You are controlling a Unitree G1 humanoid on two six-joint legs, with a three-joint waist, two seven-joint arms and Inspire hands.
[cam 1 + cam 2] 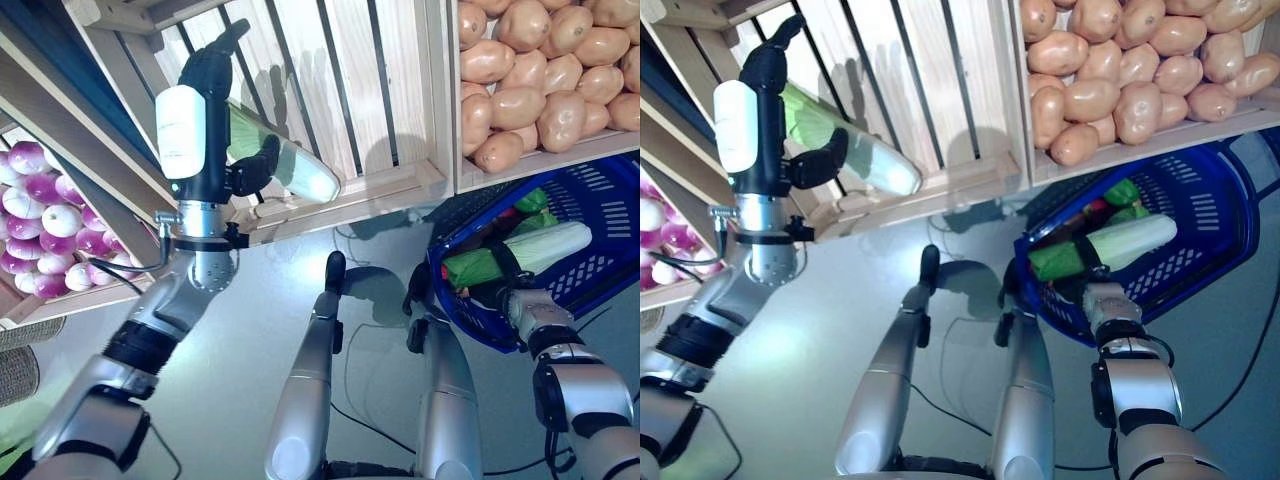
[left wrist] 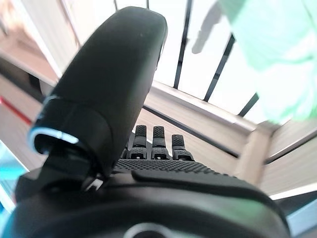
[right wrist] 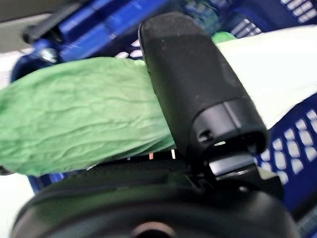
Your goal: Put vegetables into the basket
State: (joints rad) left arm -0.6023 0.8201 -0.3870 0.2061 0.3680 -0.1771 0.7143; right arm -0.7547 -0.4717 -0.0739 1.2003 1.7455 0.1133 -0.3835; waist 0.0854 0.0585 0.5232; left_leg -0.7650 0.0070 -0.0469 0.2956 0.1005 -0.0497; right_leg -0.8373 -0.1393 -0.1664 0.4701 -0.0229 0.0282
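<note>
My right hand [image 1: 512,278] is shut on a long cabbage [image 1: 545,248] with a green leafy end and a white end. It holds the cabbage across the open top of the blue basket [image 1: 612,172], which stands on the floor. In the right wrist view the thumb [image 3: 198,99] lies over the green leaves [image 3: 84,129]. Green and red vegetables [image 1: 1125,195] lie deeper in the basket. My left hand [image 1: 205,100] is raised into a wooden crate, fingers straight. Its thumb is right beside another long green-and-white cabbage [image 1: 290,160] lying in the crate.
The wooden stand [image 1: 400,185] with slatted crates runs across the back, its lower edge just above the basket. Grey floor [image 1: 260,300] lies between the stand and me.
</note>
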